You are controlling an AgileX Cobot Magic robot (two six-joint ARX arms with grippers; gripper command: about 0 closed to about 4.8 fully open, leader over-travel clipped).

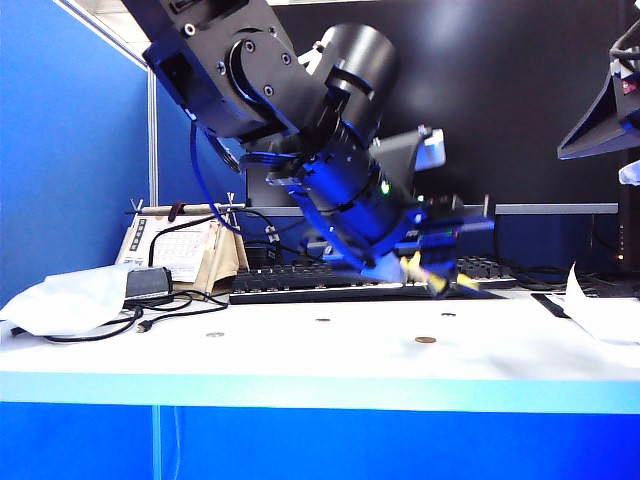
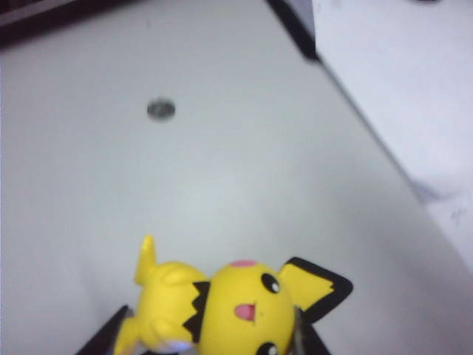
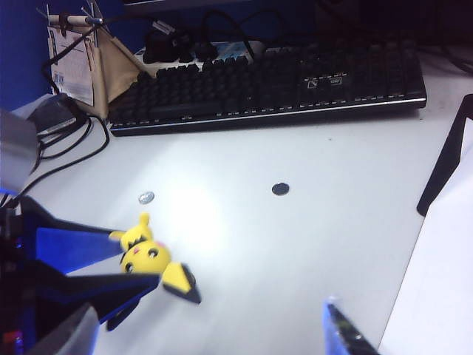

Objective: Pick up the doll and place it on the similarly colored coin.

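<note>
Three views cover the scene, taken in order below.

Exterior view: the left arm [image 1: 330,130] fills the upper centre of the frame and reaches down to the right. Its left pincer [image 1: 425,275] pinches the doll [image 1: 410,266], which shows only as a yellow blur above the desk [image 1: 300,360], in front of the keyboard [image 1: 300,282]. The coin [image 1: 426,340], golden-brown, lies flat on the desk right of centre, below the doll and apart from it. A silver coin [image 1: 215,334] and two dark coins [image 1: 322,320] lie further left and behind. A calendar stand [image 1: 180,250], cables and crumpled paper [image 1: 60,300] occupy the left side; paper sheets [image 1: 600,310] lie at the right edge.

Left wrist view: the doll [image 2: 229,307] sits at the lower centre between the dark pincer fingers [image 2: 103,342], face toward the camera; the exterior view blurs that face. One grey coin [image 2: 160,109] lies at the upper left.

Right wrist view: the right pincer [image 3: 214,325] stands spread with nothing between its fingers, at the lower edge. The doll [image 3: 148,255] shows at the lower left, held by the left pincer [image 3: 126,270]. A silver coin [image 3: 146,197] lies just above it, a dark coin [image 3: 280,188] at centre, and the keyboard [image 3: 266,92] across the top. The golden-brown coin cannot be made out here.
</note>
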